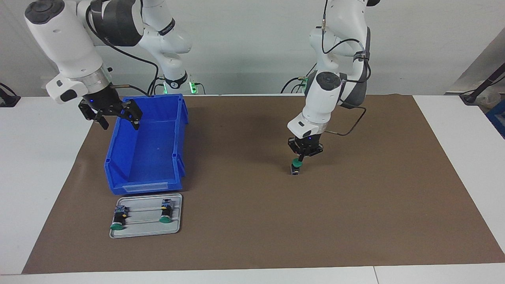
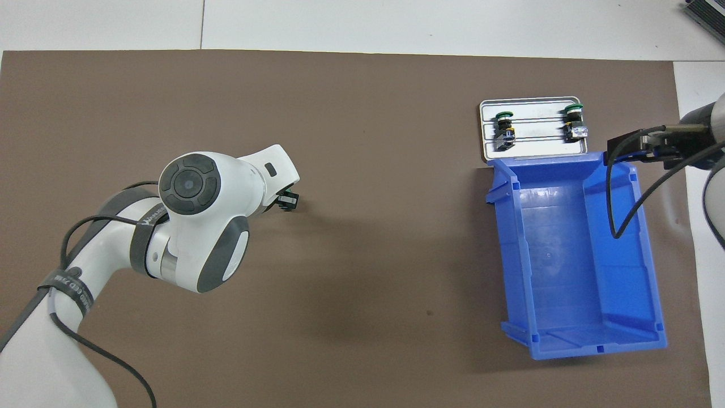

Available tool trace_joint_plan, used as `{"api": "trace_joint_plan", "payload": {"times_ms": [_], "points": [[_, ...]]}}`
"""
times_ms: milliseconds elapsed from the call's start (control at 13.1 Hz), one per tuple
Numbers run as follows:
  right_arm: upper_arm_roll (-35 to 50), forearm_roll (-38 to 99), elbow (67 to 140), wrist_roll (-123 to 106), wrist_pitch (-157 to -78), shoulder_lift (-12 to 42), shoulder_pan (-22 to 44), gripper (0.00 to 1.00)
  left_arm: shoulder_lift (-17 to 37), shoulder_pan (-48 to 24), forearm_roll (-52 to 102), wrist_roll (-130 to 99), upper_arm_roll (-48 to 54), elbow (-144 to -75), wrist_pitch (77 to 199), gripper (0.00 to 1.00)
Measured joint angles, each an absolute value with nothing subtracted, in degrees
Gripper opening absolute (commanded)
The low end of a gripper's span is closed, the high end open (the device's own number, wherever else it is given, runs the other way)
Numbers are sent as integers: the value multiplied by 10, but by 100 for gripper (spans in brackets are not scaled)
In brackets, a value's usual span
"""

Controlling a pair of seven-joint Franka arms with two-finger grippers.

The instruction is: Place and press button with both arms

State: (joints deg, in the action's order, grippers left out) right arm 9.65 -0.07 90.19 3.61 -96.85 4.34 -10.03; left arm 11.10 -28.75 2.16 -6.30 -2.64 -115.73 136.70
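Well, the left gripper [image 1: 300,158] has its fingertips pinched together just above the green cap of the button [image 1: 295,167], which stands on the brown mat [image 1: 355,221] toward the left arm's end of the table. Its long axis runs upright, cap up, grey-blue terminal end down on the mat. It looks light, hard and a bit top-heavy, so I'd grab the black barrel, not the slick cap. The right gripper [image 1: 118,117] hangs with jaws spread wide and empty over the blue bin [image 1: 154,169]. Two more buttons lie on the metal tray [image 1: 177,228].
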Motion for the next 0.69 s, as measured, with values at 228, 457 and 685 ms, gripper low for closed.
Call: {"api": "trace_joint_plan", "payload": {"times_ms": [228, 457, 685], "points": [[97, -1, 902, 36, -969, 43, -100, 100, 119, -289, 21, -63, -27, -1156, 1375, 0], [97, -1, 902, 36, -969, 43, -100, 100, 118, -290, 20, -63, -28, -1154, 1373, 0], [97, -1, 902, 36, -969, 43, -100, 100, 110, -290, 20, -63, -29, -1137, 1325, 100]]}}
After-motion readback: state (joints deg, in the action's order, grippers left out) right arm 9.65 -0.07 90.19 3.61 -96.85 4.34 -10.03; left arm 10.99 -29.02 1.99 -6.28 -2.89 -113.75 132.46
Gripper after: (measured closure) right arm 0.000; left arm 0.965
